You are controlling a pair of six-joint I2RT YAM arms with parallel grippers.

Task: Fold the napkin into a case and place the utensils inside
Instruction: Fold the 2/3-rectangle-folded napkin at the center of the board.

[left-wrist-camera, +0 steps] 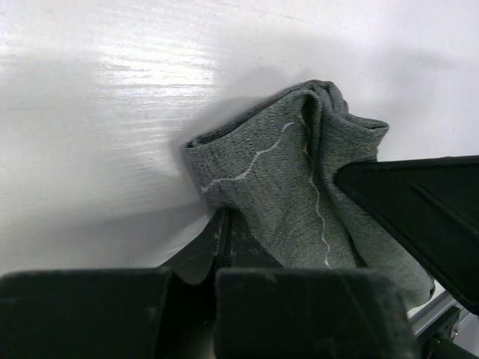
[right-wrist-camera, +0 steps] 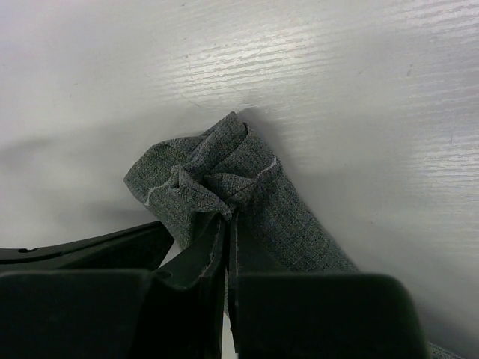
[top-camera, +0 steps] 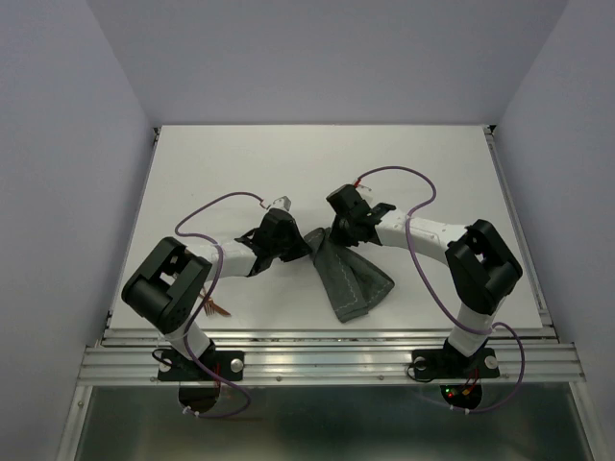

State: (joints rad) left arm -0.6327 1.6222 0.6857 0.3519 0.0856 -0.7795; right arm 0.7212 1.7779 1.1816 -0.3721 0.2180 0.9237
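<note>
Identify 2 arms: the left arm (top-camera: 178,283) and the right arm (top-camera: 480,269). Each has white link tubes and black, blocky joint housings. You will see a purple cable (top-camera: 226,197) looping along each arm. The left gripper (top-camera: 303,250) and right gripper (top-camera: 334,234) are matte black. Each arm has a black base plate (top-camera: 197,366); red and green lights (top-camera: 454,392) show below the right one.

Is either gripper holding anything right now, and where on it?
Both are shut on the napkin. The left gripper pinches a hemmed fold at its far end, and the right gripper pinches a bunched corner beside it.
</note>
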